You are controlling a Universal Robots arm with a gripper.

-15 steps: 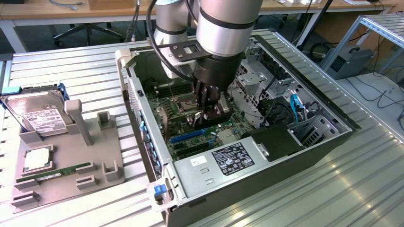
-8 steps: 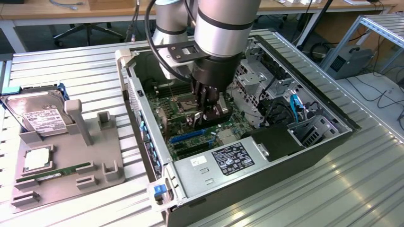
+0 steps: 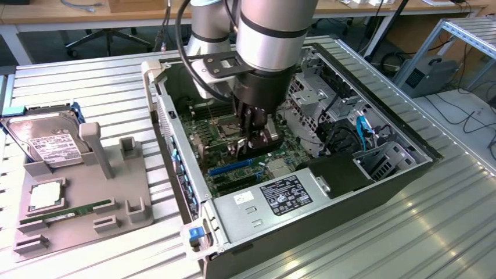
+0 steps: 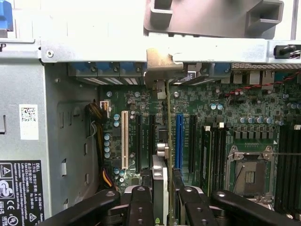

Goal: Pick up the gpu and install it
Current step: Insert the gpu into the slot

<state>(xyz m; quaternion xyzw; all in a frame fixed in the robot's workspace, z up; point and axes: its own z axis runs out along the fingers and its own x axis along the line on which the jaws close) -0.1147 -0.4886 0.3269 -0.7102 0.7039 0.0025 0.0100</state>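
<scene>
- Two views. Exterior, from its left: grey holder tray (image 3: 74,224) outside the case carries a hard drive (image 3: 46,142) and a green RAM stick (image 3: 66,216).
- Mid-frame: open computer case (image 3: 403,174), with the arm reaching down into it; gripper (image 3: 259,139) low over the motherboard (image 3: 225,131). The arm body blocks the card itself here.
- Wrist view fills that in: fingers (image 4: 141,207) clamped on the gpu (image 4: 168,141), seen edge-on and upright, beside the blue slot (image 4: 178,141); its metal bracket (image 4: 160,66) is at the case's rear wall.
- White slot (image 4: 124,139), empty CPU socket (image 4: 249,172) and power supply (image 3: 271,200) nearby.
</scene>
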